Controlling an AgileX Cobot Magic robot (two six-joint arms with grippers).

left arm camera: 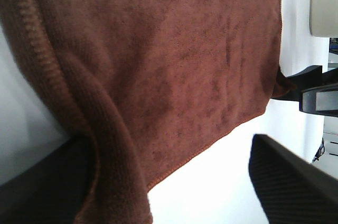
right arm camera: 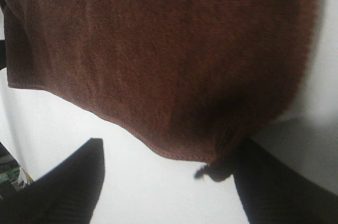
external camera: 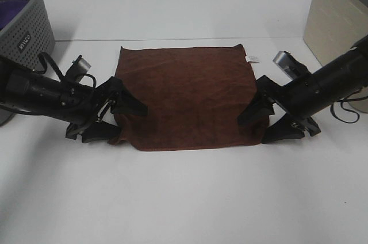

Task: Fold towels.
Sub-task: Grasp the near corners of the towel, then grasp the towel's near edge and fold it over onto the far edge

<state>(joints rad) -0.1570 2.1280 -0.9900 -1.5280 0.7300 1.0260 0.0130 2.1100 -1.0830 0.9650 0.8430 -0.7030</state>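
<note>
**Exterior high.** Logging the towel (external camera: 187, 97) lying spread flat on the white table (external camera: 184, 204), centred between left and right edges and sitting toward the far half. Noting a small white label tag (external camera: 251, 58) sticking out near its far right corner. Finding the left gripper (external camera: 118, 120) at the towel's near left corner, jaws apart, one finger over the cloth and the other low beside the corner. Finding the right gripper (external camera: 269, 122) at the near right corner, jaws likewise apart, nothing pinched. Also noting a grey perforated basket (external camera: 29, 31) at the far left corner and a beige box (external camera: 336, 19) at the far right edge.

**Left wrist.** Seeing reddish-brown cloth filling most of the frame, its hemmed edge draping over one of the fingers (left arm camera: 42, 182). Seeing the other finger standing clear of the cloth above bare table, with a wide gap between the two.

**Right wrist.** Slightly blurred. Seeing the towel's near edge running between the spread fingers (right arm camera: 58, 187), one well off the cloth, the other just beside the corner. Unable to tell whether that one is touching the cloth.
</note>
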